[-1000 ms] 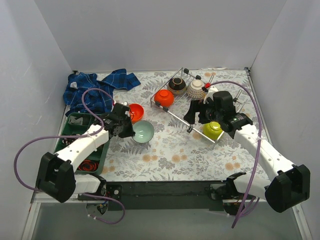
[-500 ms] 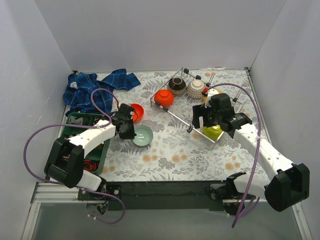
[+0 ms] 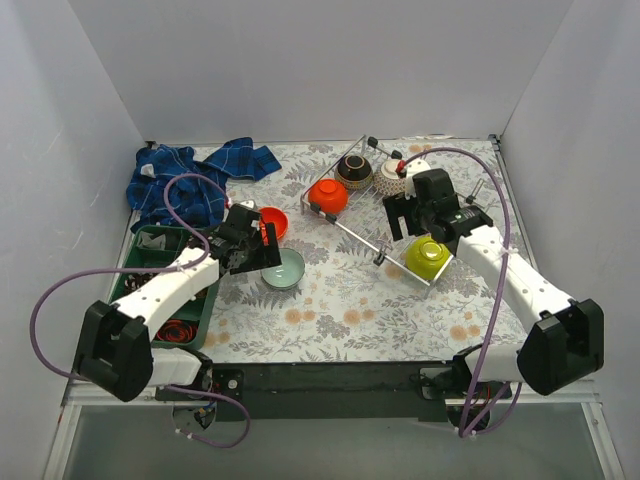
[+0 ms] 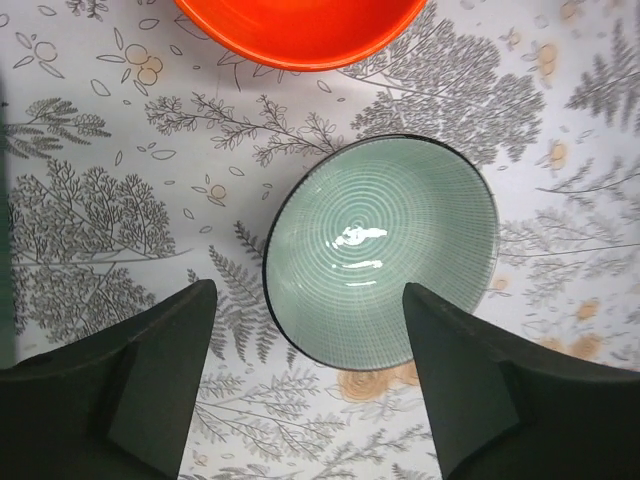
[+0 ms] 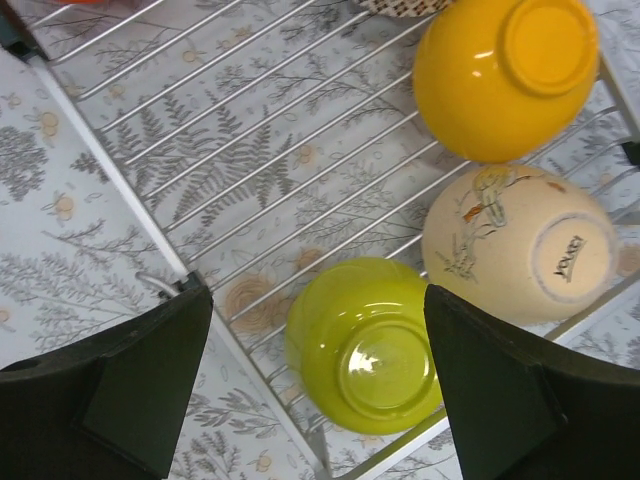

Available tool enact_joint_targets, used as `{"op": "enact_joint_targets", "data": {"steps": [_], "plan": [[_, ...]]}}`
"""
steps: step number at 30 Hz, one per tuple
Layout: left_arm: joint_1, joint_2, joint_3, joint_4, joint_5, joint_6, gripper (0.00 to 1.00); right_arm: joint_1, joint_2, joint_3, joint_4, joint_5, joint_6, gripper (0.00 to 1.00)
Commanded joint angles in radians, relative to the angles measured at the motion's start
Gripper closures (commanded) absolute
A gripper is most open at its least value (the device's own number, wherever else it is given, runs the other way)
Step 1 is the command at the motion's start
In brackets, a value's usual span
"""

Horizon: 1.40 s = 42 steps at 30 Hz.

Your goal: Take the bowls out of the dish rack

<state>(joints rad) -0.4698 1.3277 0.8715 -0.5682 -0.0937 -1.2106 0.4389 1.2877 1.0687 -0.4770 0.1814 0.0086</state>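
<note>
The pale mint bowl (image 4: 382,250) sits upright on the patterned table, apart from both pads of my open left gripper (image 4: 308,300), which hovers just above its near edge. A red-orange bowl (image 4: 300,25) rests beyond it. In the top view my left gripper (image 3: 262,248) is beside the mint bowl (image 3: 284,268). My right gripper (image 5: 315,300) stands open over the dish rack (image 5: 250,150), above the upturned lime green bowl (image 5: 365,345), with yellow-orange (image 5: 505,75) and beige (image 5: 515,245) bowls alongside. A red-orange (image 3: 327,195), a dark brown (image 3: 354,170) and a patterned bowl (image 3: 393,178) stand at the rack's far end.
A blue checked cloth (image 3: 195,180) lies crumpled at the back left. A green compartment tray (image 3: 150,262) holding small items sits at the left, under my left arm. White walls close in the table on three sides.
My left gripper has opened and let go of the mint bowl, which now rests on the table. My right gripper has shifted slightly back over the rack, still open.
</note>
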Motion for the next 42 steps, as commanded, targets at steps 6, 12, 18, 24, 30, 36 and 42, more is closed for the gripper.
{"op": "enact_joint_targets", "data": {"steps": [6, 12, 18, 24, 30, 36, 42], "plan": [[0.0, -0.251, 0.056, -0.105, -0.003, -0.03, 0.02, -0.002, 0.192, 0.158, 0.038, 0.329, -0.228, 0.05], [0.0, -0.352, 0.067, -0.165, -0.008, -0.069, 0.02, -0.003, 0.309, 0.204, 0.115, 0.421, -0.358, 0.04], [-0.001, -0.426, 0.047, -0.173, -0.009, -0.099, 0.02, -0.003, 0.398, 0.231, 0.213, 0.441, -0.441, 0.04], [-0.001, -0.446, 0.047, -0.19, -0.011, -0.107, 0.02, -0.003, 0.487, 0.246, 0.287, 0.444, -0.486, 0.04], [0.0, -0.449, 0.05, -0.202, -0.011, -0.112, 0.02, -0.003, 0.562, 0.244, 0.343, 0.504, -0.521, 0.04], [-0.001, -0.463, 0.047, -0.216, -0.018, -0.118, 0.02, -0.002, 0.621, 0.226, 0.455, 0.587, -0.558, 0.04], [0.0, -0.467, 0.052, -0.223, -0.017, -0.121, 0.02, -0.002, 0.664, 0.183, 0.57, 0.645, -0.593, 0.04]]}}
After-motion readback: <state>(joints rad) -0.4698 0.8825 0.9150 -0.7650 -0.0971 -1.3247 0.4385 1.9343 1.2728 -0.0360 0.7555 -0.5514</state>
